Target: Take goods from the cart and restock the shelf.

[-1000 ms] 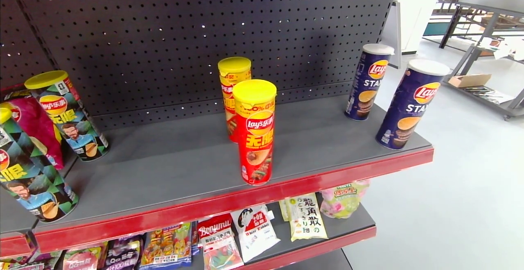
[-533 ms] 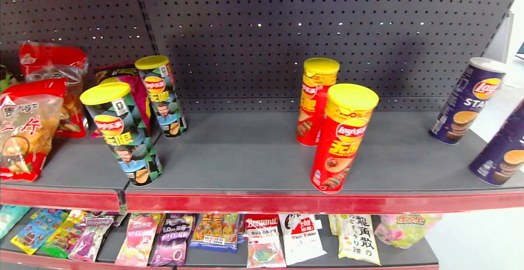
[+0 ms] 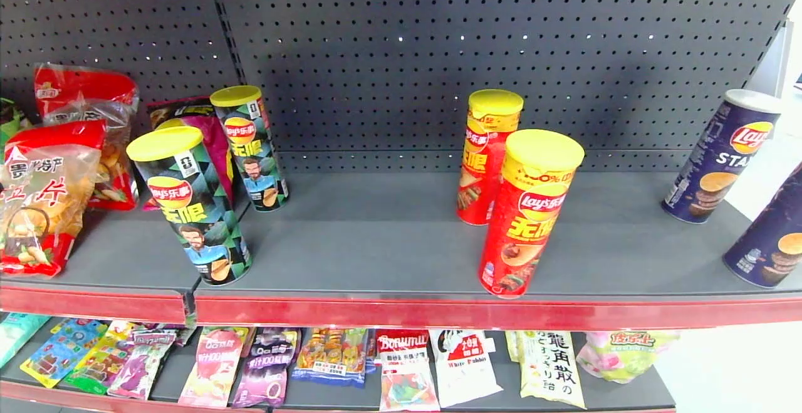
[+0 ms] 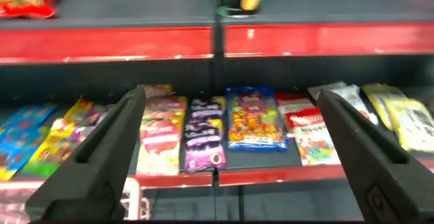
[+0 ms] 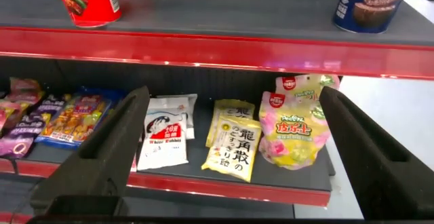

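Red chip can (image 3: 529, 212) unmoved since earlier, above red shelf edge (image 3: 438, 313); left gripper (image 4: 232, 94), right gripper (image 5: 234, 91) below it, fingers wide apart, empty.

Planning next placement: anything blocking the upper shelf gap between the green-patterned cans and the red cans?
Nothing visible does. The shelf deck is bare from the front green can to the front red can, back to the pegboard.

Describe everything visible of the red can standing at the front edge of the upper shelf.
The red can is a tall cylinder with a glossy red printed wrap and a yellow, plastic-looking lid, closed. It stands upright on the grey shelf, close to its red front edge. A second red can stands right behind it; contact cannot be judged.
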{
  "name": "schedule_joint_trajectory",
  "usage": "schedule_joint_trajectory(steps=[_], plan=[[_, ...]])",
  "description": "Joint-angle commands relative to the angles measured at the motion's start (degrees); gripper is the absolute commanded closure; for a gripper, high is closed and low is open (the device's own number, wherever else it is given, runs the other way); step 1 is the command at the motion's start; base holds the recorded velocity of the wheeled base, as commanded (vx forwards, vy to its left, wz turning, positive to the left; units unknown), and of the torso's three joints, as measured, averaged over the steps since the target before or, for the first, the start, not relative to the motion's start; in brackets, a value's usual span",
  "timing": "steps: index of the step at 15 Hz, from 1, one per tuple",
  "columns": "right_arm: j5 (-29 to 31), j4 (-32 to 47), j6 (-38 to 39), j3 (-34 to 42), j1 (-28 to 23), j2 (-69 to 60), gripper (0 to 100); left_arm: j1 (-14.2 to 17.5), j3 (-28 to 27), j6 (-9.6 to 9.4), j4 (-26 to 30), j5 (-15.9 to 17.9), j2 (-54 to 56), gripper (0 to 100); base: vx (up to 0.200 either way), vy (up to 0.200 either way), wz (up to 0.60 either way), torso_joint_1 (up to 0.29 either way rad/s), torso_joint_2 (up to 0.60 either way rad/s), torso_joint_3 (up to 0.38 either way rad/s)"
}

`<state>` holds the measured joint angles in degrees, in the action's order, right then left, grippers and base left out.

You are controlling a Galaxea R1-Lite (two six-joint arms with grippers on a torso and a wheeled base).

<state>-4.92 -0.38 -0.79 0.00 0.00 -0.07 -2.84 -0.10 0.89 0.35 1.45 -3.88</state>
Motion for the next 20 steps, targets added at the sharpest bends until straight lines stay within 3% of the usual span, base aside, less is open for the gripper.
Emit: schedule_joint_trajectory(steps=[1, 2, 4, 7, 12, 15, 20], plan=[[-0.7, -0.7, 0.4, -1.2, 0.1, 0.2, 0, 0.0, -0.1, -0.19, 0.0, 0.0, -0.3, 0, 0.000, 0.000, 0.00, 0.000, 0.00, 0.000], [-1.2, -0.7, 1.3, -10.0, 0.6, 8.1, 0, 0.1, -0.1, -0.19, 0.0, 0.0, -0.3, 0, 0.000, 0.000, 0.00, 0.000, 0.00, 0.000], [-0.4, -0.9, 1.3, -16.7, 0.4, 16.5, 0, 0.0, 0.0, -0.19, 0.0, 0.0, -0.3, 0, 0.000, 0.000, 0.00, 0.000, 0.00, 0.000], [-6.5, -0.8, 1.1, -17.5, 2.3, 20.5, 0, 0.1, 0.0, -0.45, 0.0, 0.0, -0.2, 0, 0.000, 0.000, 0.00, 0.000, 0.00, 0.000], [-7.1, -1.9, 1.3, -18.4, 2.6, 33.6, 0, 0.1, 0.0, -0.45, 0.0, 0.0, -0.2, 0, 0.000, 0.000, 0.00, 0.000, 0.00, 0.000], [-8.6, -8.2, 1.2, -19.9, 3.4, 46.7, 0, 0.1, 0.0, -0.45, 0.0, 0.0, -0.3, 0, 0.000, 0.000, 0.00, 0.000, 0.00, 0.000], [-9.8, -17.6, 1.1, -22.4, 10.0, 63.0, 0, 0.1, 0.0, -0.45, 0.0, 0.0, -0.2, 0, 0.000, 0.000, 0.00, 0.000, 0.00, 0.000]])
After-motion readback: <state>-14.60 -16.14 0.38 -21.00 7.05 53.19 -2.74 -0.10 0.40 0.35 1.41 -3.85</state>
